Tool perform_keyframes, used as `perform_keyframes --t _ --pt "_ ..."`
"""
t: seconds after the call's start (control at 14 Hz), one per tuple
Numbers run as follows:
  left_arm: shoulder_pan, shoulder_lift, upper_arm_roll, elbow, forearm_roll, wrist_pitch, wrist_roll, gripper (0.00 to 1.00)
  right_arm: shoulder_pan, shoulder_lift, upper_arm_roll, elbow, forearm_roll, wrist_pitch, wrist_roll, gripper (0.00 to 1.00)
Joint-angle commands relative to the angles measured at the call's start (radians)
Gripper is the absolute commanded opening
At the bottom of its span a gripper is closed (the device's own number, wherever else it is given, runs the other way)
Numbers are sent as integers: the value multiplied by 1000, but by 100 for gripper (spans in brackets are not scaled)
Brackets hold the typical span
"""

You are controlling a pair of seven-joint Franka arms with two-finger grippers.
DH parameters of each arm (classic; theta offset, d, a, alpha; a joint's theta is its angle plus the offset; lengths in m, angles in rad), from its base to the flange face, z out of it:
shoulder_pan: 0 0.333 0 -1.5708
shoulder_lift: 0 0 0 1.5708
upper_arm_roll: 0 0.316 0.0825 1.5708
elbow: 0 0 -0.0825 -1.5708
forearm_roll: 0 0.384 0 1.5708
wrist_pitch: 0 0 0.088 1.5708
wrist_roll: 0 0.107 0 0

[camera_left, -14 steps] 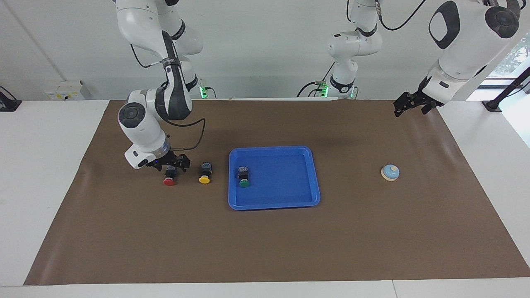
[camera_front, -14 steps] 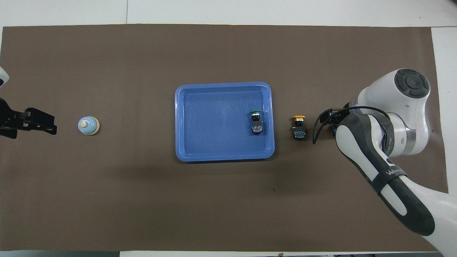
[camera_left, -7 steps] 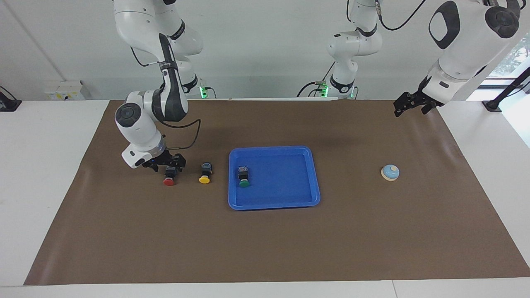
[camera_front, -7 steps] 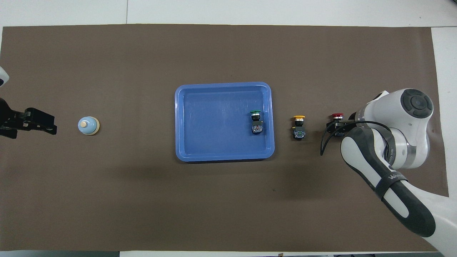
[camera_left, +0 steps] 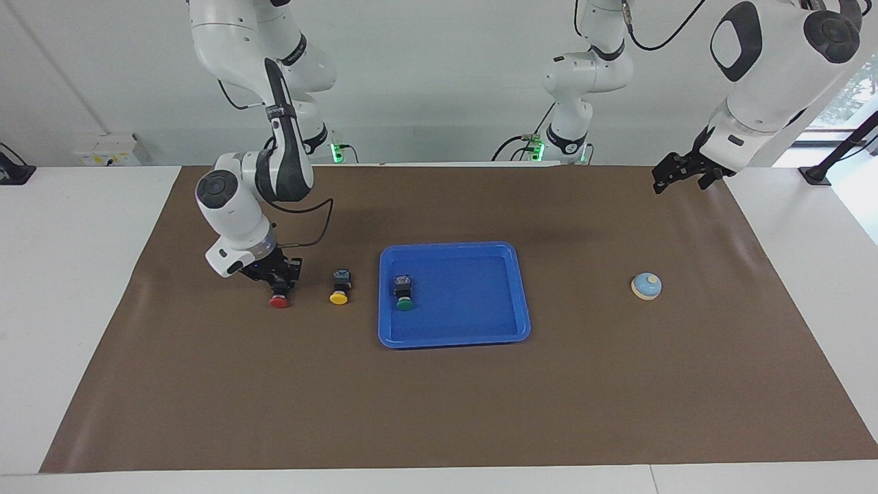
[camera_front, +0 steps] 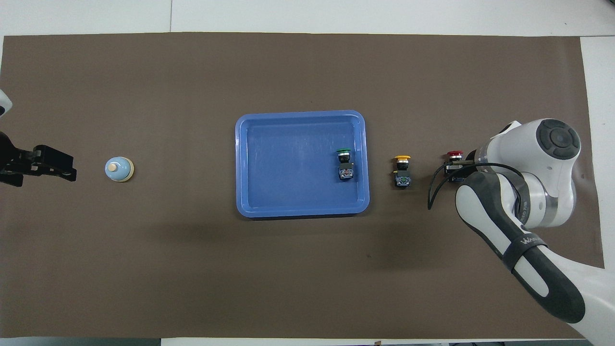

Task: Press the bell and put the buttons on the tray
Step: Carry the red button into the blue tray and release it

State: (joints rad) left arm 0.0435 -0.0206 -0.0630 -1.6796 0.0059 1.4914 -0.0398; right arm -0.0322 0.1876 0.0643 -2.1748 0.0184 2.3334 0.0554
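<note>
Brown matting covers the surface (camera_left: 439, 412) from end to end. Toward the right arm's end, the right tool (camera_left: 280, 280) sits low with its fingers pinched onto the black body of the red button (camera_left: 279, 300), which looks to be resting on the mat. The yellow button (camera_left: 339, 296) lies just beside it, between it and the tray (camera_left: 511, 295); the green button (camera_left: 405, 304) already lies in the tray. A clean job probably means lifting straight up, high enough to pass over the yellow button and the raised rim, then setting down on bare tray floor apart from the green one. Room is ample: most of the tray is bare. The left tool (camera_left: 675, 174), fingers spread and holding nothing, waits in the air at its own end, well apart from the bell (camera_left: 646, 286).
</note>
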Motion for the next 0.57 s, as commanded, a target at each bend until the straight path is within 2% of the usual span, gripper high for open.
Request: perform_keyframes --t 0.0,0.14,0.29,0.5 --pt "-2 -9 5 5 -9 -19 -11 100 20 -16 29 77 23 -72 34 0" --pt "-2 -9 5 5 -9 -19 -11 100 87 12 35 192 98 -135 49 0" --pt "-2 -9 5 5 -9 -19 -11 100 164 38 35 303 107 -215 130 0" --pt "-2 -9 5 6 -9 -19 -11 100 305 159 34 517 97 -304 321 0"
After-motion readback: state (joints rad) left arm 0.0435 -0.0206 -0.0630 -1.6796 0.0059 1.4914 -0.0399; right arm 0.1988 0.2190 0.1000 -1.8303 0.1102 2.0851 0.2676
